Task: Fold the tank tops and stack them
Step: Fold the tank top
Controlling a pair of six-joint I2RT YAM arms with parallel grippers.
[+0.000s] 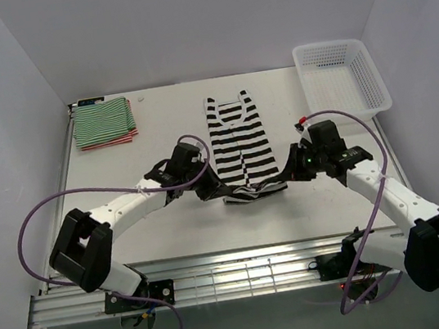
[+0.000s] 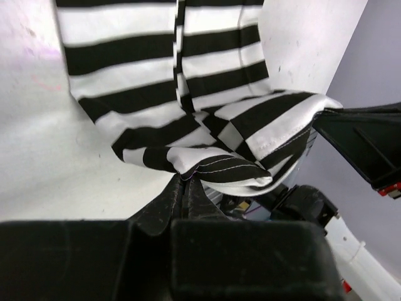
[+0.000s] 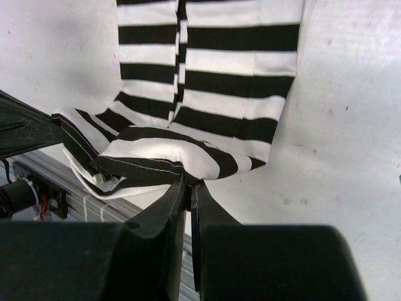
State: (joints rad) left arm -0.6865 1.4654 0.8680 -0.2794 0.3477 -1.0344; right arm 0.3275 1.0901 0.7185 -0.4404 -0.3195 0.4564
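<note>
A black-and-white striped tank top [image 1: 238, 137] lies lengthwise in the middle of the table, straps at the far end. Its near hem is lifted off the table. My left gripper [image 1: 211, 189] is shut on the hem's left corner [image 2: 188, 168]. My right gripper [image 1: 286, 178] is shut on the right corner [image 3: 188, 175]. The hem sags in folds between them. At the far left of the table rests a folded pile: a green-and-white tank top [image 1: 102, 121] on a red-and-white tank top [image 1: 109, 141].
A white lattice basket [image 1: 342, 77] stands at the far right corner. The metal rail [image 1: 236, 278] of the arm bases runs along the near edge. White walls close in the table on three sides.
</note>
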